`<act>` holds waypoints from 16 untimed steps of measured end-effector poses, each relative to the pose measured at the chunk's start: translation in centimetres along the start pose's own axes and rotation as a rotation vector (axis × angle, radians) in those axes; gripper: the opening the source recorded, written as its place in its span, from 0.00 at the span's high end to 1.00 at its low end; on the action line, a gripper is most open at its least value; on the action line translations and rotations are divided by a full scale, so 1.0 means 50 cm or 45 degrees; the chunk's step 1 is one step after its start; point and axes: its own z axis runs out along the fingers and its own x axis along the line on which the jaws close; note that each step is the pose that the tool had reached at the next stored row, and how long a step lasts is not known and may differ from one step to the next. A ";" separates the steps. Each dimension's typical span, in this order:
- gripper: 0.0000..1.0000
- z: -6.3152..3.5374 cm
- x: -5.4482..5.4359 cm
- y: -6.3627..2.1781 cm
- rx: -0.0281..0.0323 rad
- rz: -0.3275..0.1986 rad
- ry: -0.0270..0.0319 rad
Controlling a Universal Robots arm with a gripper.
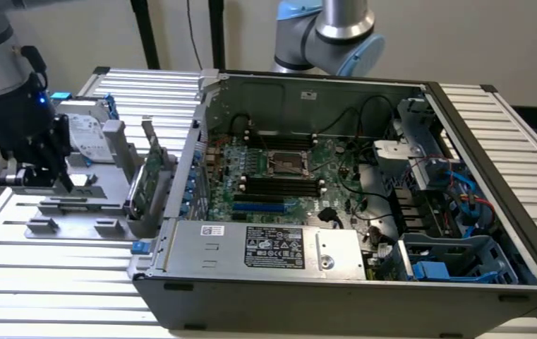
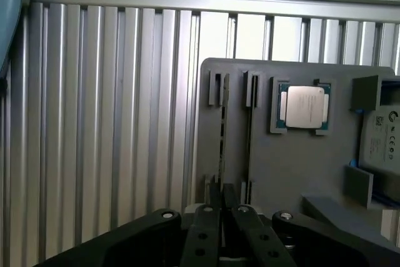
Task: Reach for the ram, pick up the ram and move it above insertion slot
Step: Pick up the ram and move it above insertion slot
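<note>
Reach done, fingers (image 2: pixel 201 236) pinched on the ram (image 2: pixel 222 145) (seated in its grey holder (image 2: pixel 281 173), I'd say), lift and carry not yet made.

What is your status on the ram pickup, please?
Gripper over the grey fixture, outside the computer case. Ram seemingly edge-on in its fixture slot, close by the gripper. Nothing seen between them.

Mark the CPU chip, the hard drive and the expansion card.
CPU chip (image 2: pixel 304 107), wrist view, centre of its metal lid.
hard drive (image 1: pixel 87 134), exterior view, its white label.
expansion card (image 1: pixel 141 192), exterior view, green board face.
</note>
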 end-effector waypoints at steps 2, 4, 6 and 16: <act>0.87 -0.018 0.000 -0.013 0.0001 -0.001 -0.0028; 0.87 -0.037 0.001 -0.026 0.0001 -0.003 -0.0058; 0.87 -0.056 0.001 -0.039 -0.0001 -0.005 -0.0078; 0.87 -0.148 0.004 -0.096 -0.0028 -0.016 -0.0191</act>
